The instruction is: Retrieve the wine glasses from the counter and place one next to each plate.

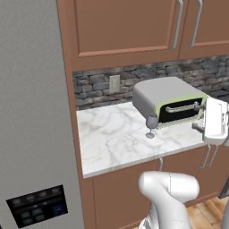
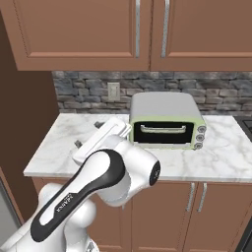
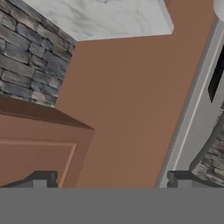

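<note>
— Is any writing readable?
— Small print is seen on the arm point(image 2: 64, 199), too blurred to be read.
— What materials are noted?
— A white veined marble countertop point(image 1: 112, 138) is backed by rough grey stone point(image 1: 96, 87). One translucent stemmed glass point(image 1: 151, 125) is stood upright on it, just before a rounded grey oven point(image 1: 167, 102).
— And the end effector point(image 3: 107, 178)?
— Its dark tips are held wide apart, nothing between them.

veined marble counter point(image 1: 112, 134), rough stone backsplash point(image 1: 96, 89), translucent wine glass point(image 1: 151, 123).
</note>
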